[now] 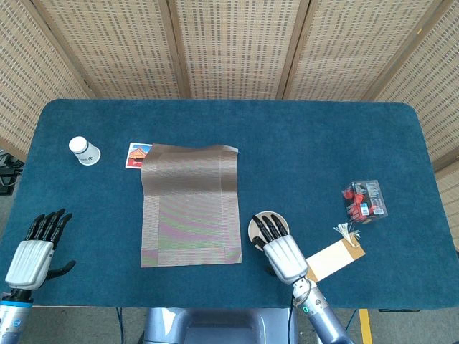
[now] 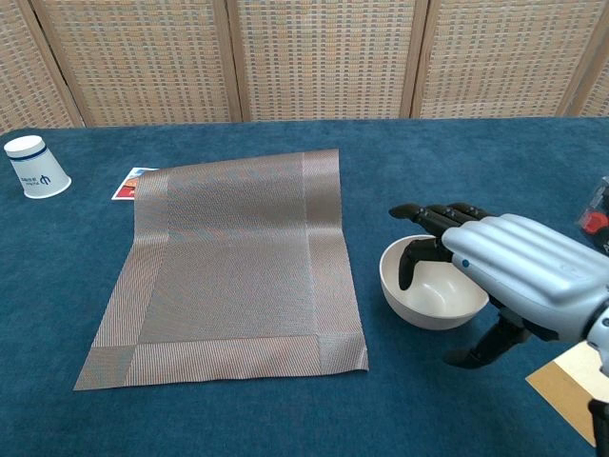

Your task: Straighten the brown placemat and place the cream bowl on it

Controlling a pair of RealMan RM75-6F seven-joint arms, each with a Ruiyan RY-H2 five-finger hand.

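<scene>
- Head view: the right hand point(image 1: 281, 252) hovers over the cream bowl point(image 1: 259, 223) at lower centre, fingers spread, gripping nothing. The brown placemat point(image 1: 190, 205) lies just left of it. The left hand point(image 1: 32, 252), lower left, is spread and empty.
- Chest view: the right hand's fingertips point(image 2: 411, 271) curl over the bowl's rim; the placemat fills centre left.

The blue table point(image 1: 301, 143) carries a brown placemat point(image 1: 190, 206), cream bowl point(image 2: 430, 297), paper cup point(image 1: 84, 150), picture card point(image 1: 136, 154), plastic packet point(image 1: 366, 200) and tan card point(image 1: 334, 256).
</scene>
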